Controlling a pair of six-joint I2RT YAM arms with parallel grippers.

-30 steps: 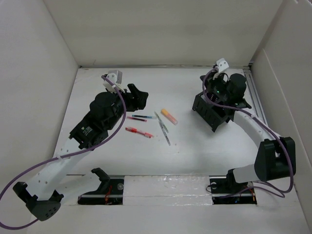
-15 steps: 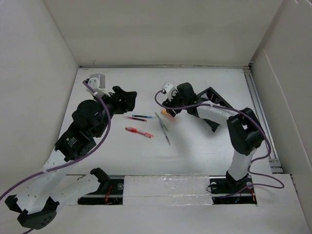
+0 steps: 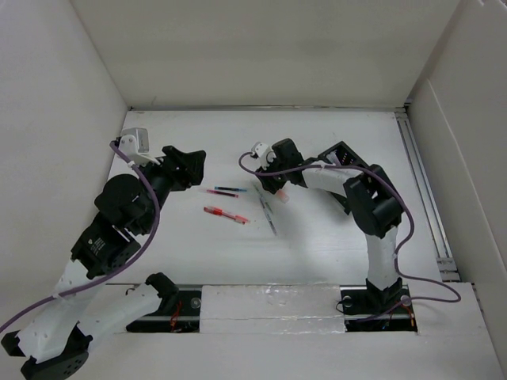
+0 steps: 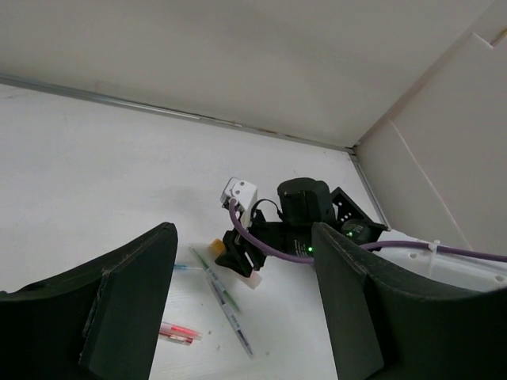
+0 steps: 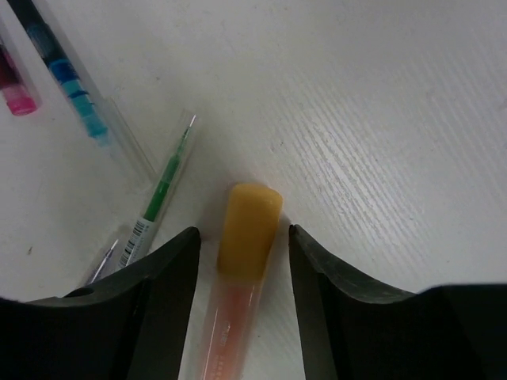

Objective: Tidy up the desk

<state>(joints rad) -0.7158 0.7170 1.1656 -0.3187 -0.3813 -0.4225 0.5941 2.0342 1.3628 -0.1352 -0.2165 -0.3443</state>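
An orange-capped marker (image 5: pixel 249 226) lies on the white desk (image 3: pixel 317 245) in the middle. My right gripper (image 5: pixel 244 237) is lowered over it, open. Its jaws stand one on each side of the cap, with a thin gap on both sides. From above, my right gripper (image 3: pixel 273 186) hides most of the marker (image 3: pixel 283 196). My left gripper (image 3: pixel 194 162) hangs open above the desk's left part with nothing in it. In its wrist view it (image 4: pixel 244 237) faces the marker cap (image 4: pixel 215 246).
A green pen (image 5: pixel 162 190) and a blue pen (image 5: pixel 71 87) lie just left of the marker. A red pen (image 3: pixel 226 214) and a long clear pen (image 3: pixel 268 214) lie nearer the front. The black slotted pen holder (image 3: pixel 342 152) stands at the right, behind the right arm.
The right arm swung left from the pen holder to the marker, and its jaws went from shut to open. The left arm drew back towards the left wall.
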